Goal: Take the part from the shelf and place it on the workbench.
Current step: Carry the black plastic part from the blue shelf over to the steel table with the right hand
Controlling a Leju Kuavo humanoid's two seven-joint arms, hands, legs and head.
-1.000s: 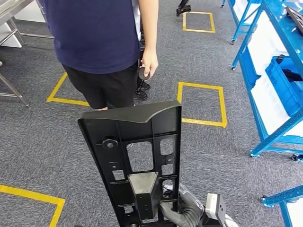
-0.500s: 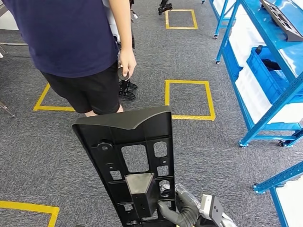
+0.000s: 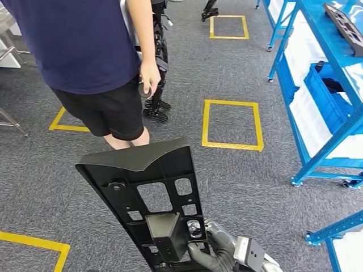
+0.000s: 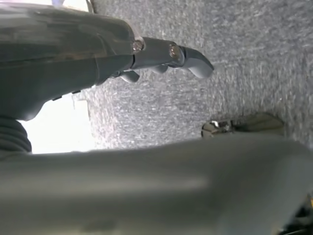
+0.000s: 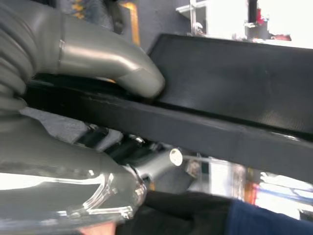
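A large flat black plastic part [image 3: 145,187] with ribs and cut-outs stands upright in front of me over the carpet, leaning to the left. My right hand [image 3: 216,252] grips its lower right edge. The right wrist view has the thumb [image 5: 110,61] pressed on the part's [image 5: 236,83] dark face, with the other fingers under its edge. My left hand [image 4: 74,63] hangs over grey carpet with its fingers [image 4: 173,53] stretched out and nothing in them.
A person in a navy shirt and black shorts [image 3: 85,51] stands close ahead on the left, holding a small dark round object [image 3: 145,90]. A blue shelf rack [image 3: 299,130] with a blue bin [image 3: 329,99] runs along the right. Yellow squares [image 3: 231,144] mark the floor.
The whole view has shifted as the camera moved. The part stays in my right hand and now sits lower and further left in the picture, leaning more. The person stays close ahead.
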